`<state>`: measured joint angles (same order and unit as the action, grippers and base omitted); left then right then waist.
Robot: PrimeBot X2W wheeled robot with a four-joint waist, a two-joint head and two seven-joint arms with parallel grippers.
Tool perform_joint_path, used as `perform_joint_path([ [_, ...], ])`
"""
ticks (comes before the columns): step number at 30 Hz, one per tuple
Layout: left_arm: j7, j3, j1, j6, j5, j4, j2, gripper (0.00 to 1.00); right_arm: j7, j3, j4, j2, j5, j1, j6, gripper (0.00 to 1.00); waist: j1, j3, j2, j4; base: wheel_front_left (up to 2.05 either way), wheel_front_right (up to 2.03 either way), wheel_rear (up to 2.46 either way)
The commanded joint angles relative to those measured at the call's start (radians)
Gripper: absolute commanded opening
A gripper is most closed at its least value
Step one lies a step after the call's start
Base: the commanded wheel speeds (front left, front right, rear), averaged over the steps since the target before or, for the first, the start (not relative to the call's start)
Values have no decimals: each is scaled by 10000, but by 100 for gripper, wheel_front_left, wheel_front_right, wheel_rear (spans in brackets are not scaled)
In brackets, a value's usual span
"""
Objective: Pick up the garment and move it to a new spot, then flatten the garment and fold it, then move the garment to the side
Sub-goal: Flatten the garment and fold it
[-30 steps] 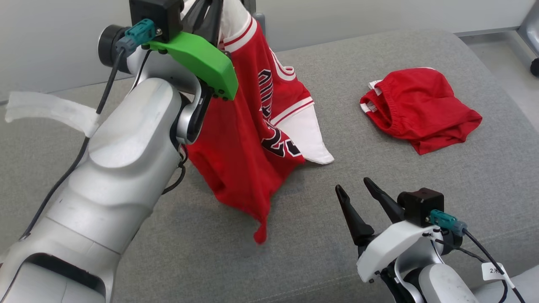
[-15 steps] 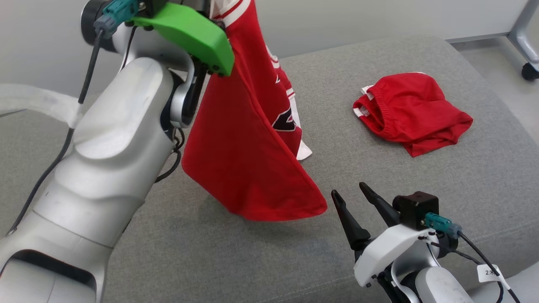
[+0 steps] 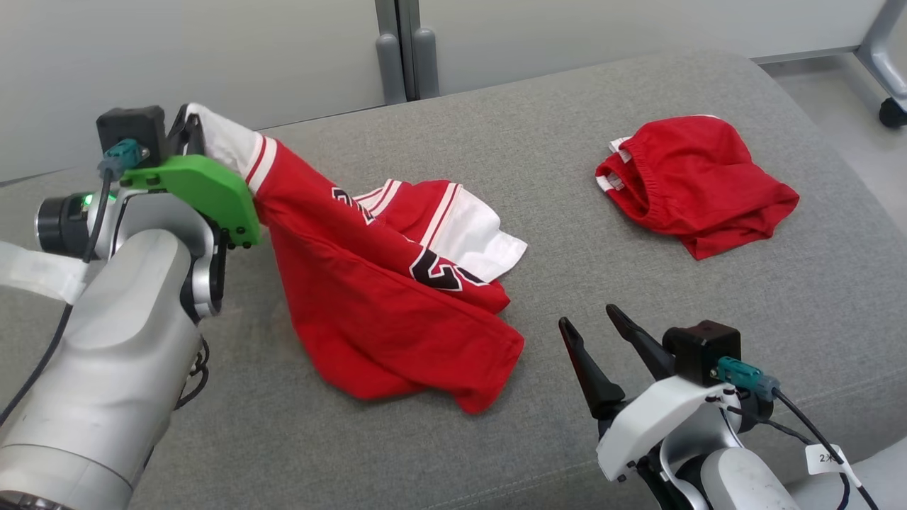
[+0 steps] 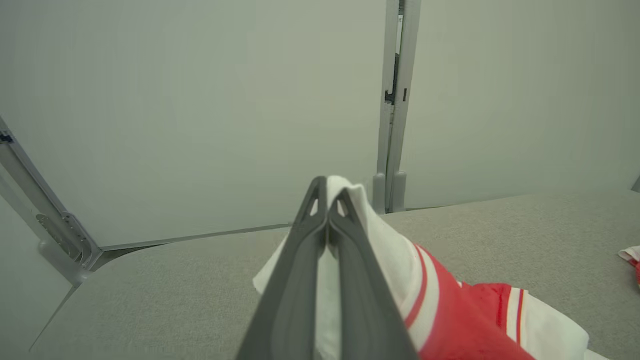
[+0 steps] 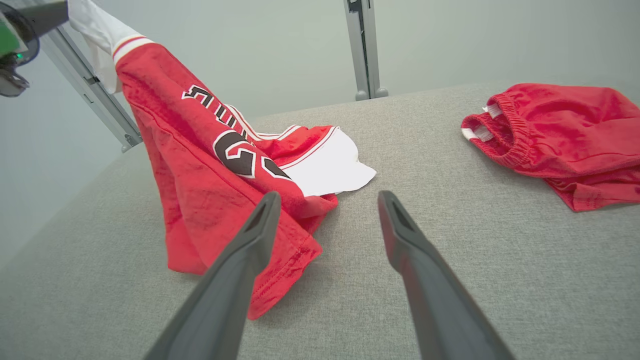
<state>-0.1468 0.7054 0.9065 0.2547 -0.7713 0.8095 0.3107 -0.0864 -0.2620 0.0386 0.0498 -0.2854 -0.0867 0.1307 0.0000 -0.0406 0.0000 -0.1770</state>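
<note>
Count: 2 red garments, i.e. 1 jersey (image 3: 382, 312) and 1 pair of shorts (image 3: 698, 184). 2 grippers: left gripper (image 4: 327, 187), right gripper (image 3: 588, 316). 1 grey padded bench (image 3: 538, 120). 1 caster wheel (image 3: 891, 113) at the far edge.

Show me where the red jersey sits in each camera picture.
Head view: jersey left of centre, its white-trimmed corner held up by the left end effector.
Left wrist view: jersey at bottom centre and lower right, pinched between shut fingers.
Right wrist view: jersey across the left half.
Shared landmark: grey upright post behind the cushion.
</note>
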Motion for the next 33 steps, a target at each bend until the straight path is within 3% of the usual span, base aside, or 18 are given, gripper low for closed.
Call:
perform_joint_path([
  [1, -32, -52, -200, 64, -72, 206, 128, 0, -17, 8, -32, 18, 74, 13, 0, 100, 0, -38, 0, 43, 0, 0, 0],
  [17, 536, 67, -812, 58, -304, 2521, 283, 0, -115, -14, -164, 18, 165, -149, 0, 100, 0, -308, 0, 220, 0, 0, 0],
  [18, 573, 75, -829, 46, -317, 2616, 282, 15, -114, -21, -161, 18, 163, -164, 0, 100, 0, -323, 0, 226, 0, 0, 0],
  [19, 582, 75, -827, 44, -343, 2701, 271, 100, -110, -28, -159, 18, 160, -178, 0, 100, 0, -336, 0, 233, 0, 0, 0],
  [26, 495, 29, -722, -186, -489, 3116, 139, 100, -99, 63, -133, 18, 183, -143, 0, 100, 0, -345, 0, 433, 0, 0, 0],
  [33, 190, -216, -522, -866, -850, 3315, 63, 100, -118, 93, -116, 18, 171, -10, 0, 100, 0, -223, 0, 843, 0, 0, 0],
])
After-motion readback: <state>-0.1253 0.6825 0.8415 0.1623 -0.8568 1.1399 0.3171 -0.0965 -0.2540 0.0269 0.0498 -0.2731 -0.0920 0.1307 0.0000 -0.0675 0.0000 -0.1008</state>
